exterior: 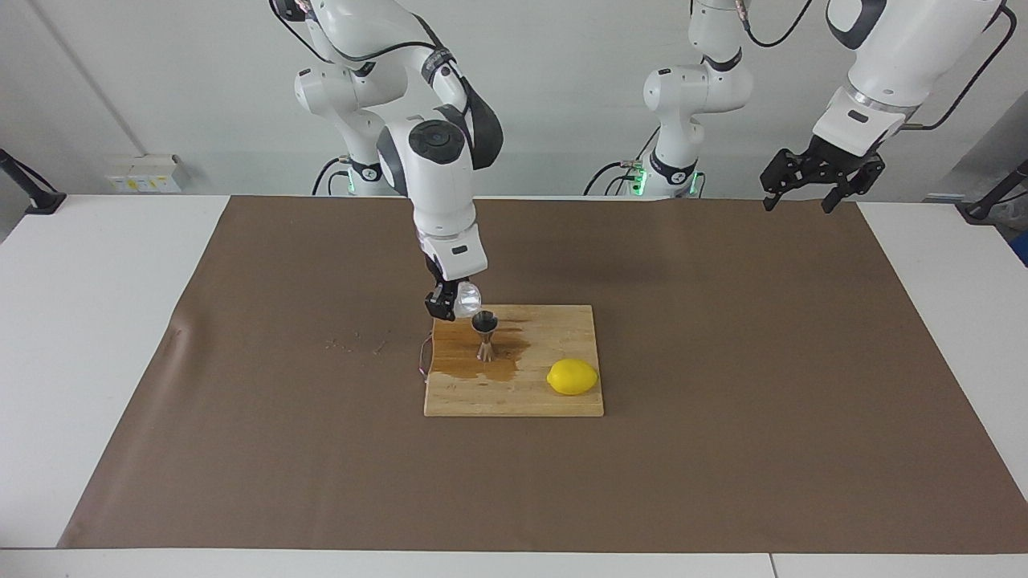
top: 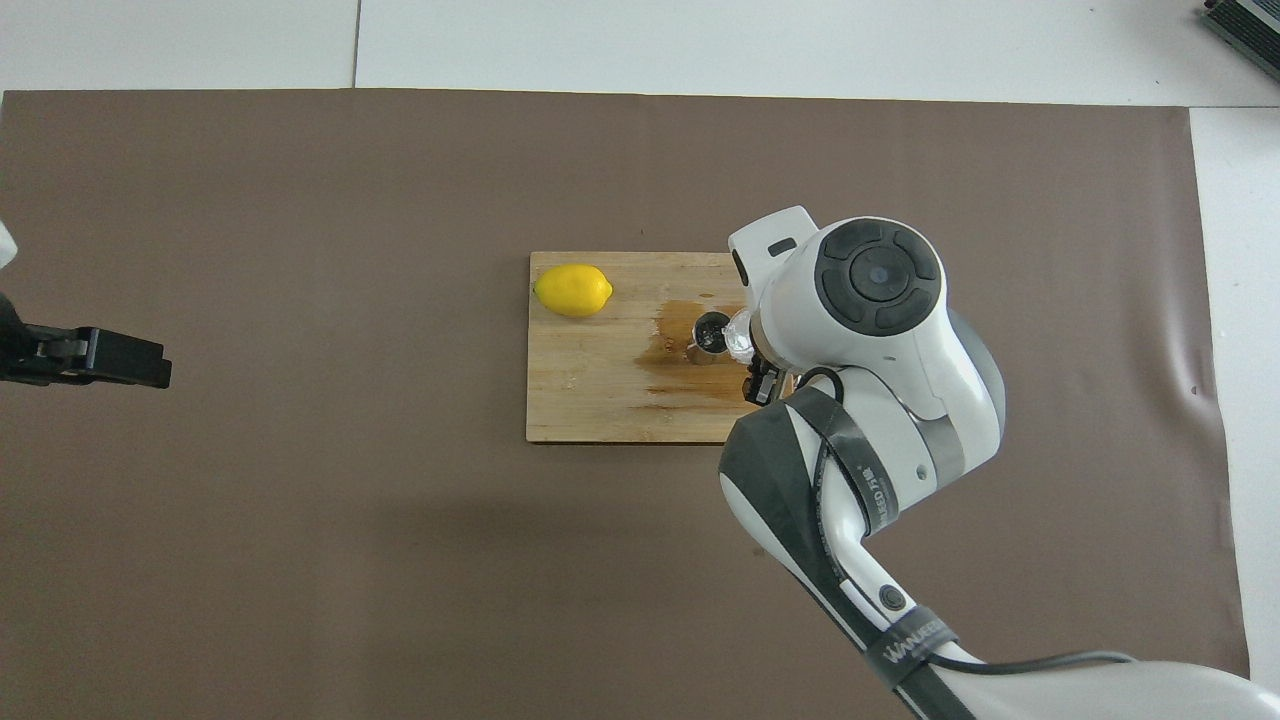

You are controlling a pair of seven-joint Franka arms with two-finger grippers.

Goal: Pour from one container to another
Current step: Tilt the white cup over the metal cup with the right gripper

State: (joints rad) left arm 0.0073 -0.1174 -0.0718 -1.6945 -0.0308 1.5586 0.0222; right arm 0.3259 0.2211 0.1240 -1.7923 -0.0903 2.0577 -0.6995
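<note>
- Your right gripper [exterior: 450, 303] is clamped on the clear cup [exterior: 467, 299], tipped over the jigger [exterior: 485, 334] on the board [exterior: 514, 393].
- Left gripper [exterior: 811, 186] waits, fingers spread, above the mat's [exterior: 723, 401] edge.

White table [exterior: 88, 321], mostly covered by a brown mat [exterior: 723, 361] with a crease toward the right arm's end. Plain pale wall [exterior: 562, 96] ran along the robots' side, a white socket box [exterior: 144, 172] low on it. Black clamp mounts [exterior: 28, 193] sat at both table ends. Lighting was even, shadows soft.
</note>
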